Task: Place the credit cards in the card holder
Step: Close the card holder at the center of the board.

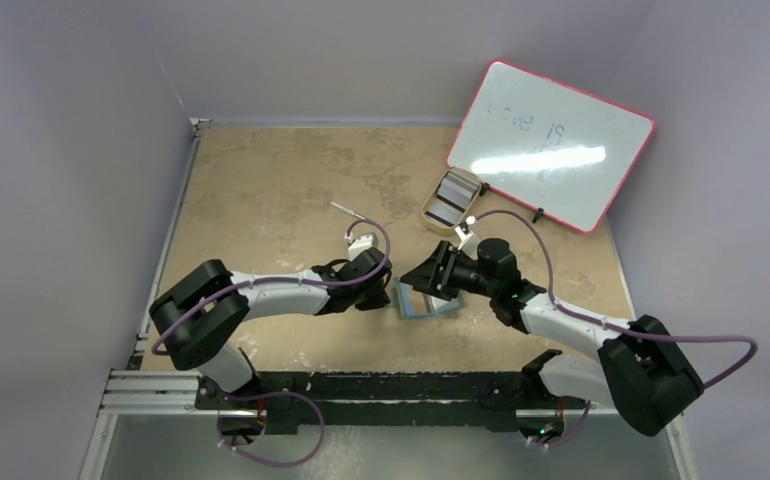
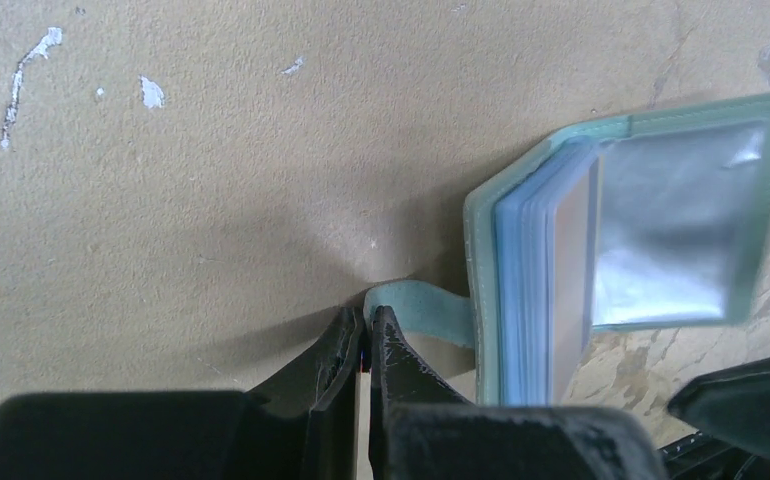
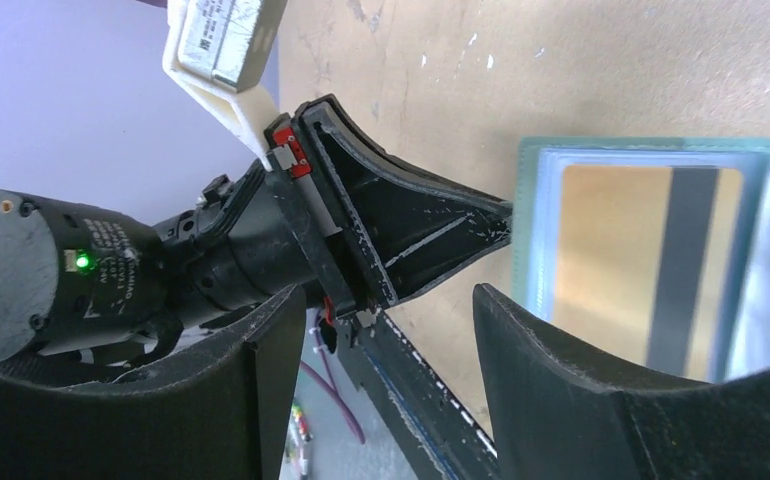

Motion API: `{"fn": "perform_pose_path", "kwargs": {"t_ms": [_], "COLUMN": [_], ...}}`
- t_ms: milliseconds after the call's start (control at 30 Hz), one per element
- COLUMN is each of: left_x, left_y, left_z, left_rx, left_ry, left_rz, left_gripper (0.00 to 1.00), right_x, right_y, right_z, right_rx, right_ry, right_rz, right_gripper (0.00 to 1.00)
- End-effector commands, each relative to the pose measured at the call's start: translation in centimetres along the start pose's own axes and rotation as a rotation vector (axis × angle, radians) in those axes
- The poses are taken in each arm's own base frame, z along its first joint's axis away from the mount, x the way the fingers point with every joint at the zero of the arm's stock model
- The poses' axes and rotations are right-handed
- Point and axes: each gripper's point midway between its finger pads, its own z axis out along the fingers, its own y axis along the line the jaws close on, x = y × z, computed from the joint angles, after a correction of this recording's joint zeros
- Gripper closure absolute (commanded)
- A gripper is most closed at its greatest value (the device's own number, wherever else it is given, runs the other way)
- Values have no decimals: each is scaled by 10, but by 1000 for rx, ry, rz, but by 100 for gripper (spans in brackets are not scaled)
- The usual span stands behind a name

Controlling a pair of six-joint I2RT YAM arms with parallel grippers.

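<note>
The card holder lies open on the table between my grippers, pale blue pockets up. It also shows in the left wrist view and the right wrist view. A card with a dark band sits behind its clear pocket. My left gripper is shut on the holder's green strap, low on the table; its own view shows it too. My right gripper hovers over the holder, open and empty. The stack of credit cards lies in the beige tray.
The beige oval tray stands behind the right gripper, against the pink-edged whiteboard propped at the back right. A thin white stick lies behind the left gripper. The table's metal front rail runs along the near edge.
</note>
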Motion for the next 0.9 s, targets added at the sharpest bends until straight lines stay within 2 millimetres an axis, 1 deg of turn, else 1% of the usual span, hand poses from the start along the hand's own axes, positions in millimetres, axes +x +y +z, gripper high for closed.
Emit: {"fn": "perform_pose_path", "kwargs": {"t_ms": [0, 100, 167, 200, 267, 333, 433, 500, 567, 667, 733, 767, 800, 867], "left_x": [-4, -8, -9, -9, -8, -7, -7, -9, -10, -9, -8, -9, -9, -10], "left_y": [-5, -3, 1, 3, 7, 10, 12, 11, 10, 8, 8, 8, 8, 8], "left_z": [-4, -9, -10, -10, -8, -7, -8, -9, -10, -10, -10, -10, -11, -13], "left_rx": [27, 39, 33, 25, 11, 2, -3, 0, 4, 9, 10, 10, 12, 14], "left_ry": [-9, -27, -33, -31, -25, -21, -25, -33, -34, -29, -25, -26, -25, -29], "left_rz": [-22, -46, -48, -47, -42, -41, -39, -41, -42, -41, -41, -40, -38, -39], "left_gripper": [100, 100, 100, 100, 100, 100, 100, 100, 100, 100, 100, 100, 100, 100], "right_x": [4, 3, -9, -15, -22, -39, -57, -66, -72, -75, -74, -71, -70, -67], "right_y": [18, 15, 6, -4, -12, -19, -31, -43, -57, -81, -94, -98, -100, -112], "right_z": [8, 12, 12, 9, -2, -15, -37, -50, -61, -73, -75, -74, -73, -74], "right_rx": [-86, -58, 58, 144, 243, 332, 437, 489, 523, 574, 598, 598, 601, 637], "right_ry": [23, 41, 12, -4, -19, -74, -131, -158, -179, -193, -193, -188, -186, -187], "right_rz": [5, -15, -72, -114, -158, -202, -248, -251, -242, -221, -205, -200, -187, -158], "right_gripper": [36, 39, 39, 38, 35, 33, 31, 31, 33, 41, 50, 57, 62, 69]}}
